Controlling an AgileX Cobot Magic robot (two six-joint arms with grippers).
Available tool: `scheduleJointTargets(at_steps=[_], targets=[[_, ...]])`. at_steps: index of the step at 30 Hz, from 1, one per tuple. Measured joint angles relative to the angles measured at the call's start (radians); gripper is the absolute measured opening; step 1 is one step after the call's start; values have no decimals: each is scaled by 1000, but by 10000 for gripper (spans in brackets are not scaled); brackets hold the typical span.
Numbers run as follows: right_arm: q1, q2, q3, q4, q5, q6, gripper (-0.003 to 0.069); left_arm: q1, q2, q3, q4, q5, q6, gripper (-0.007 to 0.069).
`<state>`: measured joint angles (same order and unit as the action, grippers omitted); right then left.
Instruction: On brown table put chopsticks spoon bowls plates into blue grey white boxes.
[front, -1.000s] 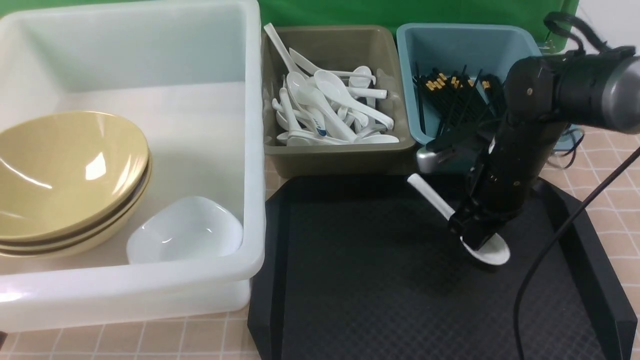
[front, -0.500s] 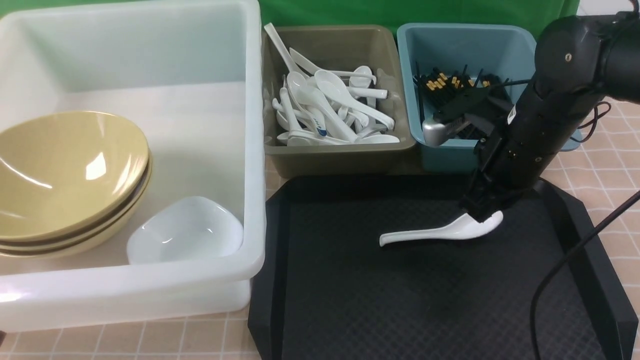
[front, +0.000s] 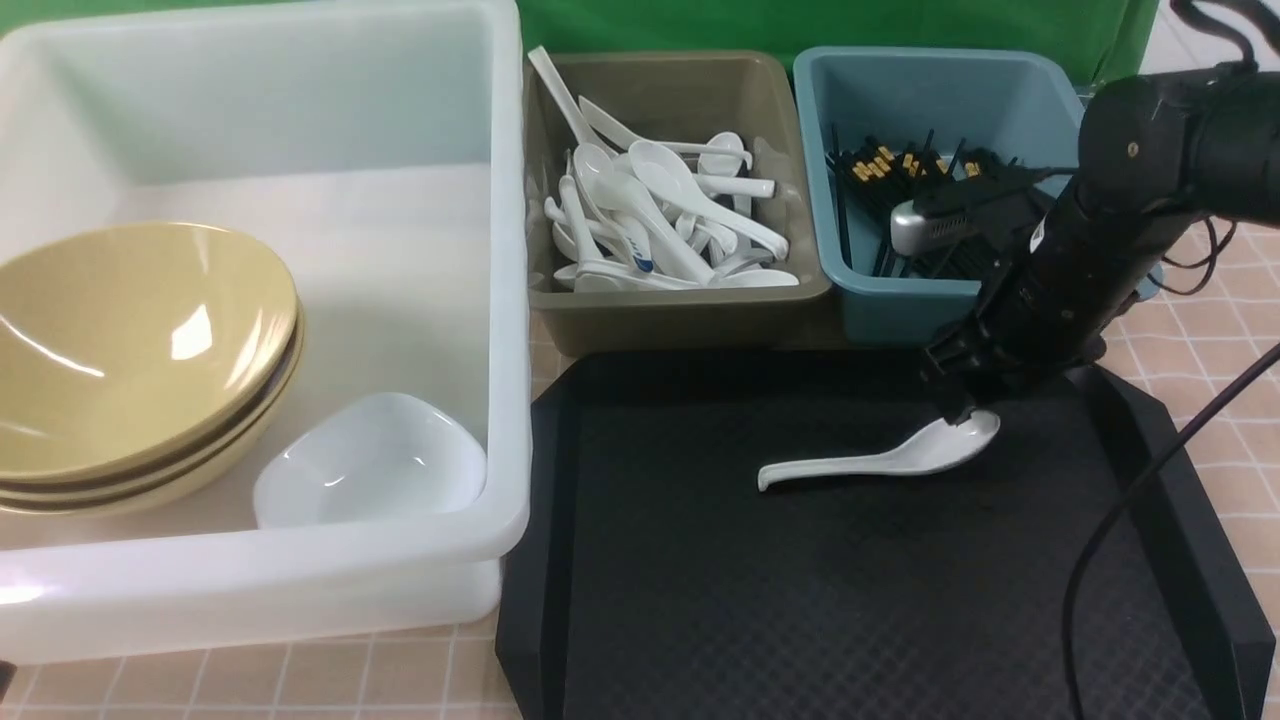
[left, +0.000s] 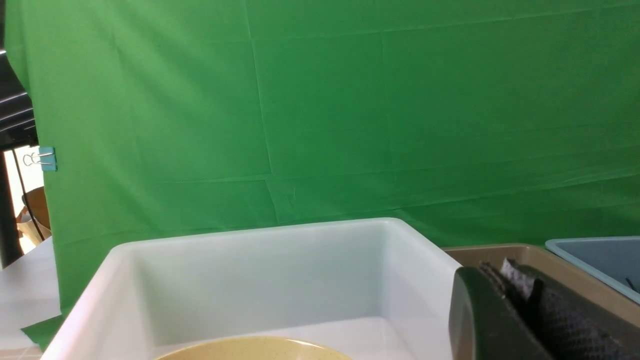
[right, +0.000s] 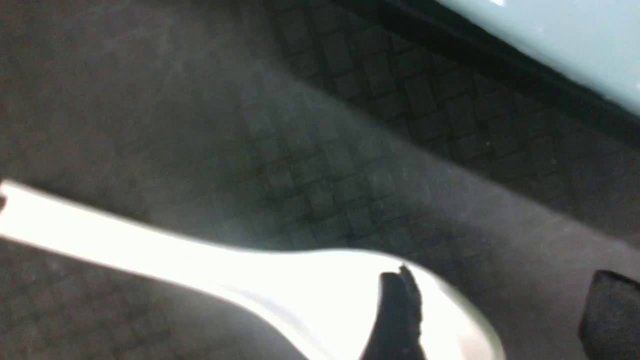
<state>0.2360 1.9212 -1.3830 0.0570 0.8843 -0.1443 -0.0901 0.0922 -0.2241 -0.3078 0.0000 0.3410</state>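
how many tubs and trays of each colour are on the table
white tub: 1
grey-brown tub: 1
blue tub: 1
black tray: 1
total: 4

Test lab (green cloth backdrop (left: 320, 100))

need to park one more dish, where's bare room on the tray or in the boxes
Black tray: bare across its near and left parts; one spoon lies far right under the right gripper. White box: free floor behind the yellow bowls and small dish. Crowded: grey box piled with spoons, blue box with chopsticks.
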Motion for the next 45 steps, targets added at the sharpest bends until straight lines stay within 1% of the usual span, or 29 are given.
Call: scheduleJointTargets(at_steps=[3,4,7,10,13,17,19,20,23,24,25,26,28,29,30,32,33,34,36,37,39,41,43,44,45], targets=[[0,35,0,28,12,29,528,0,0,0,0,0,0,1],[0,61,0,58,39,36,528,0,0,0,0,0,0,1],[0,78,-7,105,68,15,496,0,0,0,0,0,0,1],[4,81,-11,131,88,-27,409,0,0,0,0,0,0,1],[4,63,-10,161,115,-59,276,0,0,0,0,0,0,1],[6,3,-10,181,137,-77,202,0,0,0,0,0,0,1],[7,-42,-16,211,143,-104,148,0,0,0,0,-5,0,1],[8,-56,-22,225,141,-114,138,0,0,0,0,-5,0,1],[9,-109,-76,336,79,-166,137,0,0,0,0,-5,0,1],[9,-120,-102,412,29,-202,137,0,0,0,0,-5,0,1],[11,-123,-125,529,-61,-264,137,0,0,0,0,-5,0,1],[16,-118,-135,620,-128,-325,137,0,0,0,0,-6,0,1],[29,-101,-141,773,-241,-457,137,0,0,0,0,-6,0,1],[42,-79,-146,880,-344,-571,137,0,0,0,0,-6,-1,1],[54,-56,-154,953,-427,-654,137,0,0,0,0,-6,-1,1],[66,-14,-170,1035,-547,-748,154,0,0,0,0,-6,-1,1],[67,-4,-174,1053,-564,-759,161,0,0,0,0,-6,-1,1],[67,33,-189,1079,-602,-783,204,0,0,0,0,-6,-3,1],[62,56,-193,1089,-610,-801,302,0,0,0,0,-5,-4,1],[58,57,-193,1088,-601,-804,338,0,0,0,0,-8,-4,1],[42,41,-194,1061,-542,-818,416,0,0,0,0,-30,-4,1],[22,9,-195,1005,-468,-823,440,0,0,0,0,-52,-4,1],[-13,-50,-195,898,-375,-786,433,0,0,0,0,-69,-4,1],[-36,-94,-196,819,-311,-728,405,0,0,0,0,-73,-4,1],[-60,-145,-197,729,-247,-661,360,0,0,0,0,-75,-4,1]])
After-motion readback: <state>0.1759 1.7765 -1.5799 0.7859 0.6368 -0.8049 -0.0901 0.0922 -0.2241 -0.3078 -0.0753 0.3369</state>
